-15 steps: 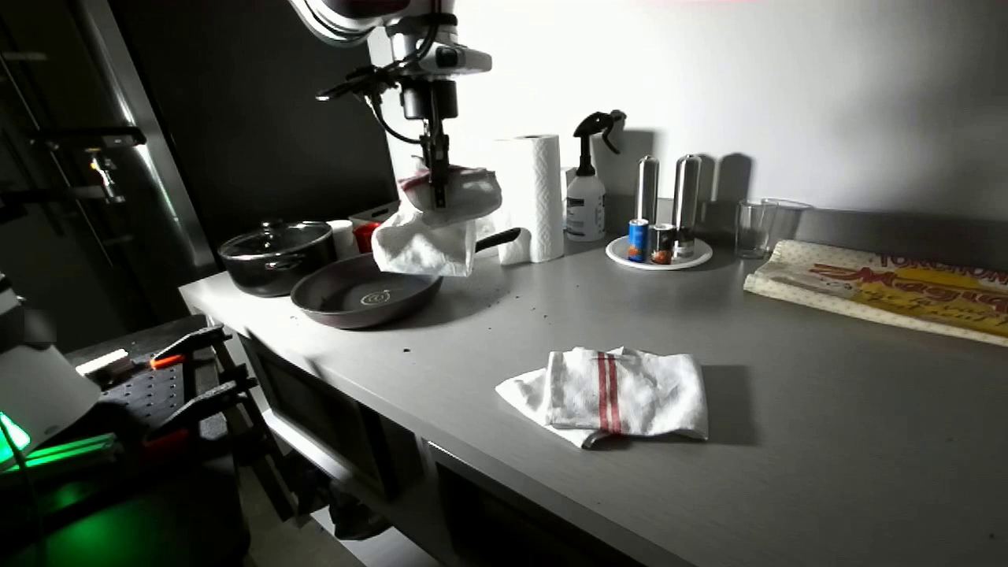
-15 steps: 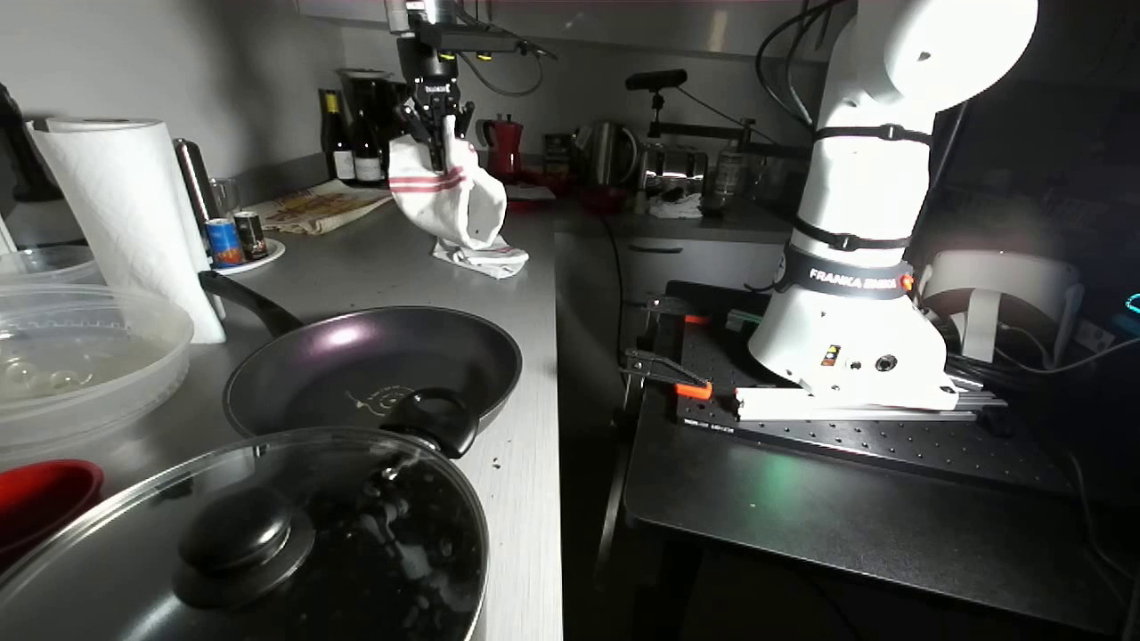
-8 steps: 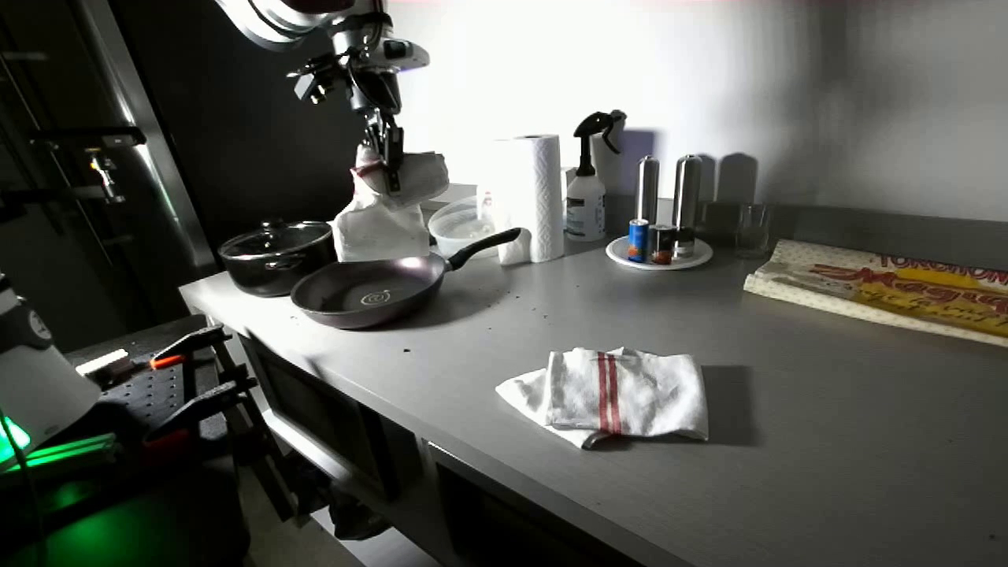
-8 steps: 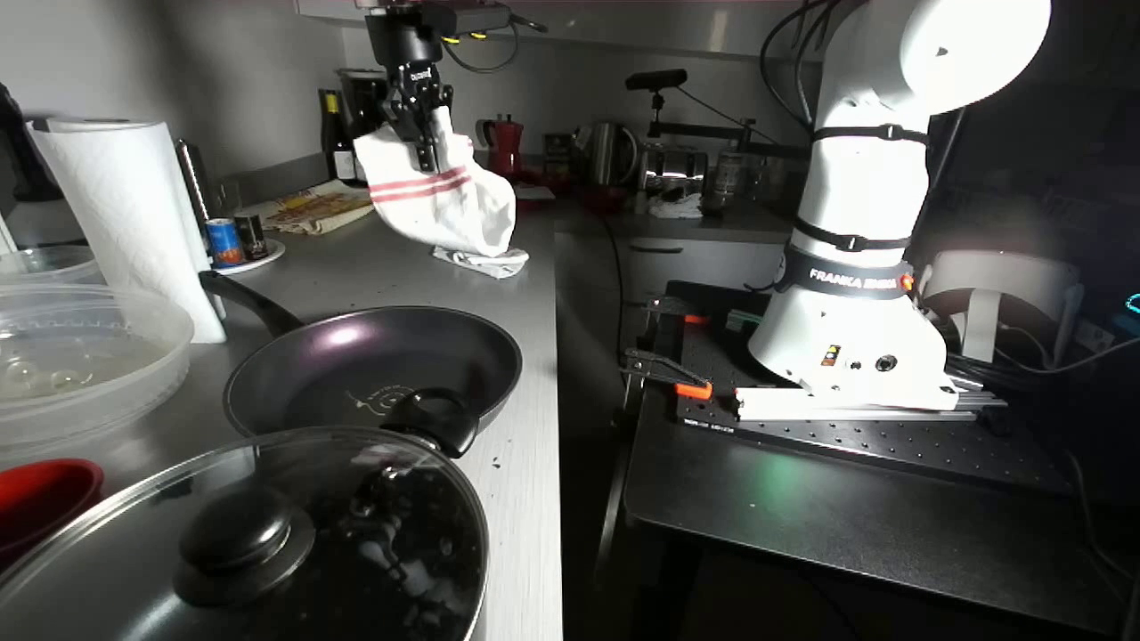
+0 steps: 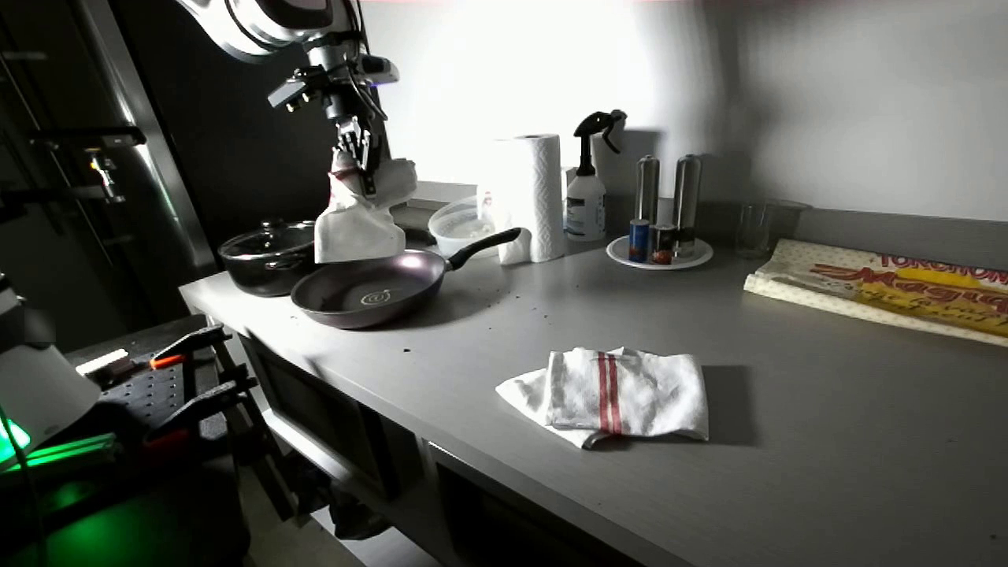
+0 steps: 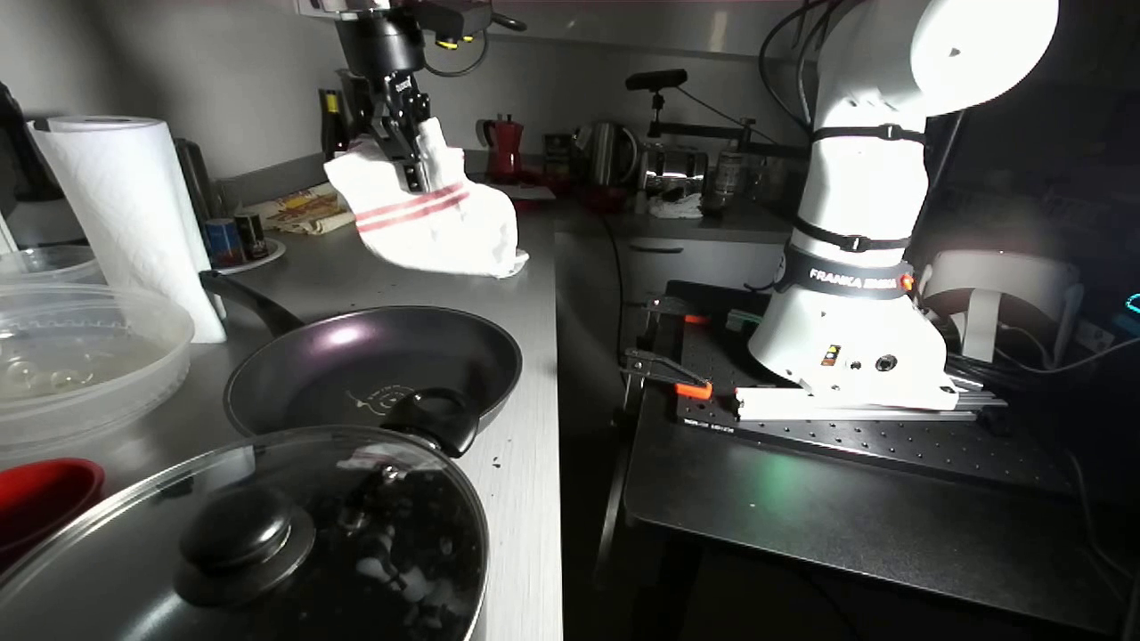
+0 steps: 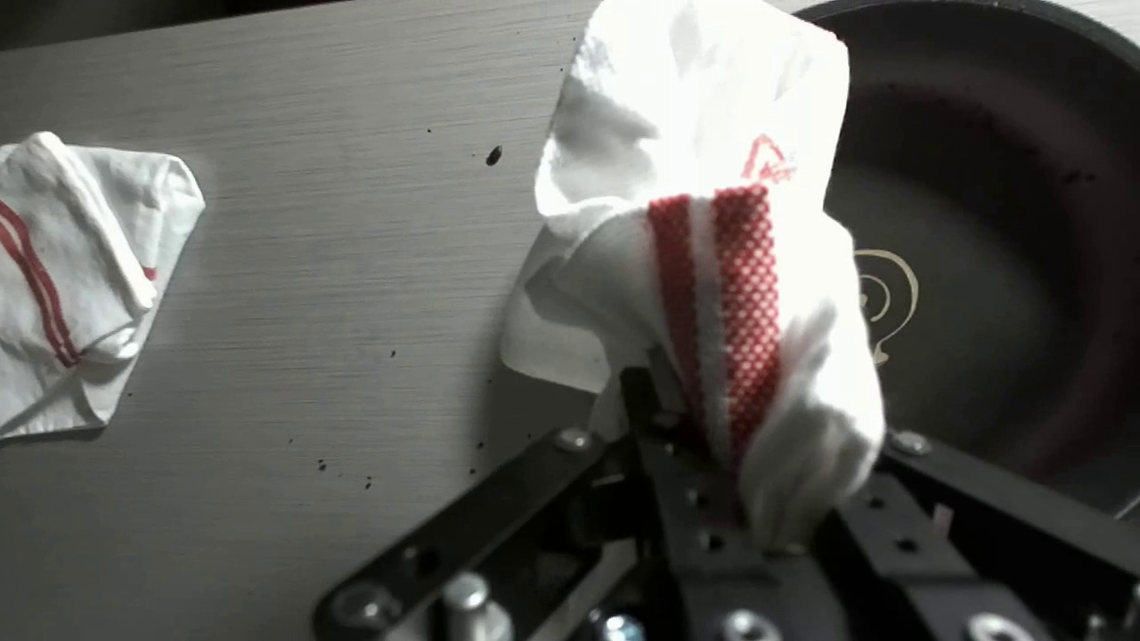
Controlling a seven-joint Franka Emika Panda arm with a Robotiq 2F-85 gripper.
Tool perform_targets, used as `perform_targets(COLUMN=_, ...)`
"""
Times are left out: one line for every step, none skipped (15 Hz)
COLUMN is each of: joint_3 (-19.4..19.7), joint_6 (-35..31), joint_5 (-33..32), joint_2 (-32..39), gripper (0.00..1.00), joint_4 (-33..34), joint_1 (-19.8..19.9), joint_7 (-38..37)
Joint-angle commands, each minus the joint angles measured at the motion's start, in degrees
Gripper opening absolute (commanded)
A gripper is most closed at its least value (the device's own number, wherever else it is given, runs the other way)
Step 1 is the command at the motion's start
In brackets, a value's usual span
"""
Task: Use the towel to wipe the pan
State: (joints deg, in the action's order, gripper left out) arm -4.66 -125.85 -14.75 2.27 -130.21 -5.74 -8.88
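gripping the bunched towel (image 6: 441, 236), the pincer (image 5: 367, 181) hangs near the pan (image 5: 354, 295), not touching it. loose folds droop below, presumably so only towel meets pan.

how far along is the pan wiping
Done: the towel is off the counter, gripped in the pincer. In hand: it hangs near the pan, a gap showing between them in an exterior view. Left, it seems: the wiping itself; what look like dark specks show inside the pan.

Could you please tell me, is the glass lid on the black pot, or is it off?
On. In an exterior view, the glass lid covers the top of the black pot, its knob facing up.
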Motion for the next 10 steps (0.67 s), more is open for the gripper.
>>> perform_targets(joint_3=-0.07, joint_6=0.18, joint_5=0.05, joint_2=0.0, gripper=0.13, joint_4=0.1, joint_1=0.11, joint_7=0.21)
perform_targets(joint_3=-0.03, joint_6=0.19, joint_5=0.05, joint_2=0.0, gripper=0.03, joint_4=0.1, joint_1=0.15, joint_7=0.3)
perform_targets(joint_3=0.57, joint_6=0.2, joint_5=0.45, joint_2=0.38, gripper=0.03, joint_4=0.65, joint_1=0.81, joint_7=1.16)
perform_targets(joint_3=0.9, joint_6=-0.29, joint_5=1.63, joint_2=0.78, gripper=0.03, joint_4=0.93, joint_1=1.26, joint_7=2.69)
perform_targets(joint_3=1.28, joint_6=-0.5, joint_5=2.14, joint_2=1.43, gripper=0.03, joint_4=1.45, joint_1=1.74, joint_7=3.57)
perform_targets(joint_3=1.66, joint_6=-0.8, joint_5=2.22, joint_2=2.43, gripper=0.03, joint_4=2.22, joint_1=2.23, joint_7=4.63)
perform_targets(joint_3=2.0, joint_6=-0.95, joint_5=2.37, joint_2=3.08, gripper=0.03, joint_4=2.88, joint_1=2.67, joint_7=5.73)
perform_targets(joint_3=2.35, joint_6=-1.2, joint_5=2.33, joint_2=4.07, gripper=0.03, joint_4=3.7, joint_1=3.14, joint_7=7.12)
perform_targets(joint_3=2.54, joint_6=-1.07, joint_5=2.21, joint_2=5.01, gripper=0.03, joint_4=4.61, joint_1=3.5, joint_7=8.75)
perform_targets(joint_3=2.7, joint_6=-0.97, joint_5=1.74, joint_2=5.93, gripper=0.03, joint_4=5.48, joint_1=3.74, joint_7=9.61)
